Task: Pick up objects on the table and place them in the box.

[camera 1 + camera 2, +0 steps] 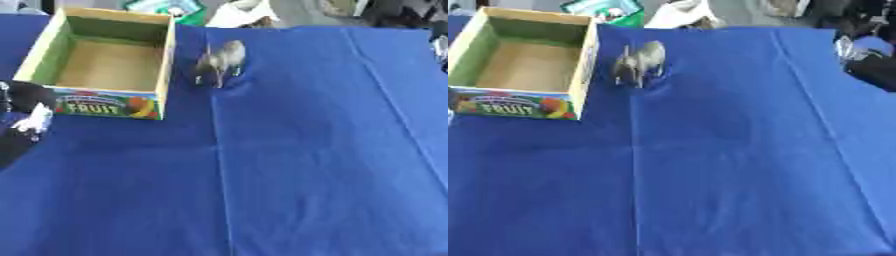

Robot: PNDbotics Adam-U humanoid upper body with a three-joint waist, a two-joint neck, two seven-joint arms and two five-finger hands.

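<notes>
A grey toy animal [220,62] stands upright just right of the open box [163,65]; the left hand [26,112] shows at the box's left, its fingers impossible to judge.

We see open box [163,65], "FRUIT" label facing us, on blue tabletop [315,165]. Grey toy animal [220,61] stands just beside its right wall. Our left hand [24,117] at left edge, fingers unclear.

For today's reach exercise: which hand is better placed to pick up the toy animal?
Probably the right hand at the far right edge: its way to the grey toy animal is clear, while the fruit box stands between the left hand and the animal.
</notes>
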